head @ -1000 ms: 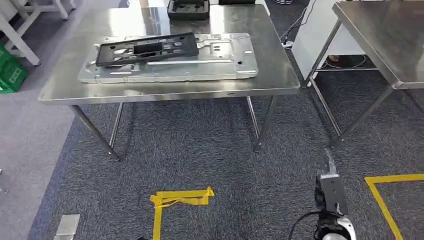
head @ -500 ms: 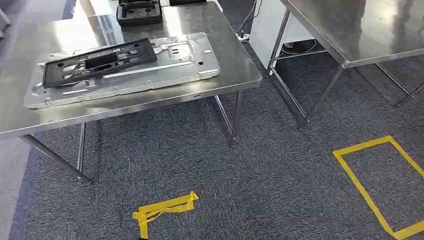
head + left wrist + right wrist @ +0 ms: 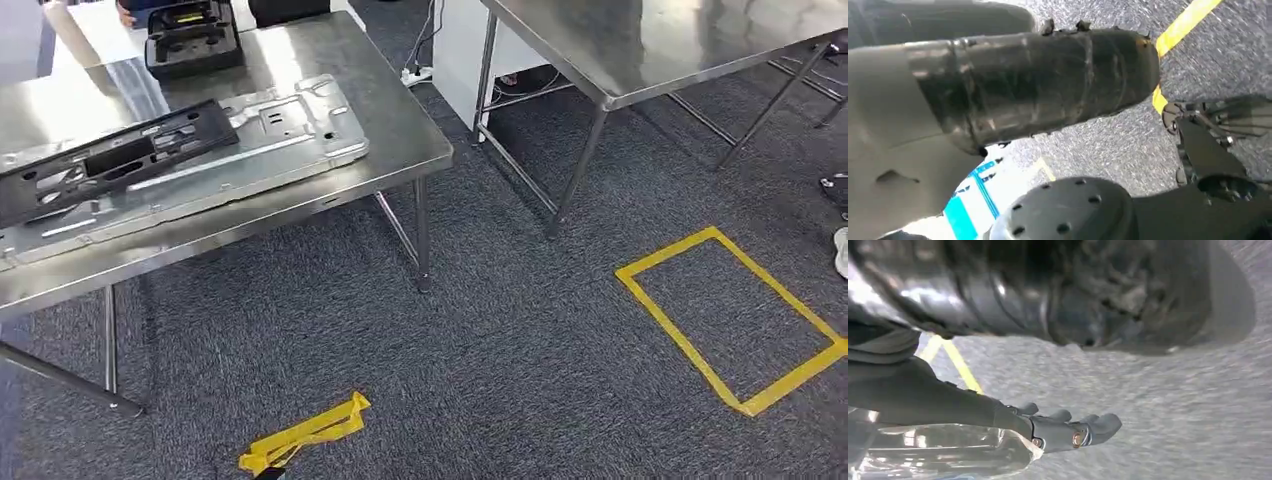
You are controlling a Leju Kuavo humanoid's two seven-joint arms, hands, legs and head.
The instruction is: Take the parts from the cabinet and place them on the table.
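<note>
- Out front in the head view, the steel tabletop (image 3: 395,125) sits at the left, with dark grey carpet (image 3: 500,350) all around its legs.
- A long silver metal panel (image 3: 260,150) lies flat across that tabletop, running towards its near right corner.
- Right on top of the panel rests a black frame part (image 3: 110,165), flat, angled along the panel's length and reaching off towards the left edge.
- Further back on the same tabletop there's a black moulded tray (image 3: 190,40), apart from the panel.
- A second steel table (image 3: 640,50) stands off to the right, well apart.
- On the carpet: a yellow tape rectangle (image 3: 735,320) at the right, and a crumpled yellow tape scrap (image 3: 305,435) near the bottom.
- The right hand (image 3: 1068,432) hangs over the carpet, fingers (image 3: 1103,424) stretched out straight and holding nothing.
- The left hand (image 3: 1013,85) shows up dark at the right of its wrist view; I cannot tell whether its fingers are spread or curled.
</note>
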